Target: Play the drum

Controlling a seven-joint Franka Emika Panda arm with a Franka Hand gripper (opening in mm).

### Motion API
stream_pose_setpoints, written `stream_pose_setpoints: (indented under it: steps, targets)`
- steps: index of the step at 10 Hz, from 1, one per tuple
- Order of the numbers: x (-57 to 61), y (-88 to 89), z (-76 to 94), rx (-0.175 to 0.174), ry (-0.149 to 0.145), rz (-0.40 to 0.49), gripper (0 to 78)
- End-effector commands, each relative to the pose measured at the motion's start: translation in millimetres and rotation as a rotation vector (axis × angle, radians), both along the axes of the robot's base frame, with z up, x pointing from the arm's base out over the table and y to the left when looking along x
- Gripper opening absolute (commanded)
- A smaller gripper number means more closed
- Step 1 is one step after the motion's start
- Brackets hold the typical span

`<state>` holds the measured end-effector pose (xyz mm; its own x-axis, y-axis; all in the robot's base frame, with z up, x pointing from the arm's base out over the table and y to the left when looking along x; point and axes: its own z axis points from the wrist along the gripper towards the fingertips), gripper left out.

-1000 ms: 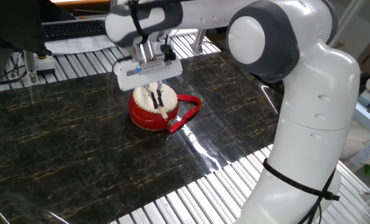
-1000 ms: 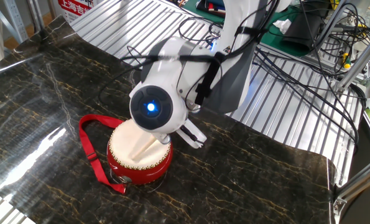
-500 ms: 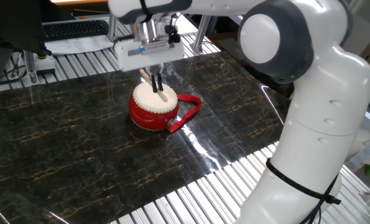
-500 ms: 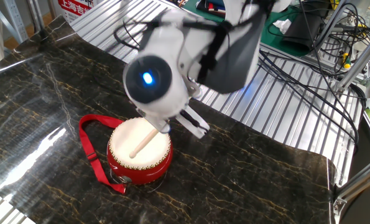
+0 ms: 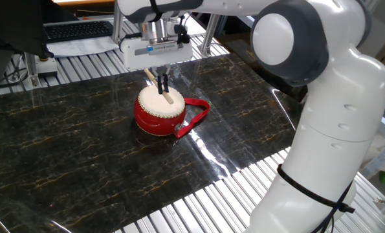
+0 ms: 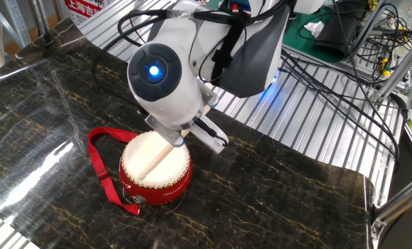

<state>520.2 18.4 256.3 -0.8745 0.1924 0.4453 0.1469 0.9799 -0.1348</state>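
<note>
Drum task, noted big to small. Dominating both views: white Franka arm, reaching out over dark marbled tabletop, wrist housing with glowing blue light facing the other fixed camera. Flanking the dark slab: ribbed metal panels; lying behind them, a keyboard on one side and tangled black cables on the other. Sitting near the middle of the dark slab: drum, squat, red-bodied, cream skin facing up, studded rim showing. Trailing from its side onto the table: red strap loop. Hanging just above the drum, at its far edge: gripper, pointing downward, black fingers pinching the middle of a thin pale wooden stick. Slanting down from the grip across the skin: that stick, lower end lying over the cream surface; appearing to touch in the other fixed view, though contact not certain. Fingers themselves staying clear of the skin, apart from the rim.
</note>
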Motion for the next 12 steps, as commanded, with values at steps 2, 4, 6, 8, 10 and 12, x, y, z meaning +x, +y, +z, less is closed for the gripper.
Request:
stream_pose_setpoints:
  steps: [2, 4, 6, 8, 10, 12]
  targets:
    - [31.0, 8.6, -17.4, -0.007, -0.094, 0.009, 1.1]
    - [35.7, -2.0, -19.4, 0.003, -0.098, 0.028, 1.1]
    - [36.4, -9.6, -22.5, 0.005, -0.1, 0.036, 1.1]
    - [35.5, -27.7, -32.9, 0.017, -0.098, 0.061, 1.1]
    - [35.8, -34.1, -38.5, 0.022, -0.105, 0.069, 1.1]
    - [38.5, -32.3, -42.2, 0.02, -0.108, 0.068, 1.1]
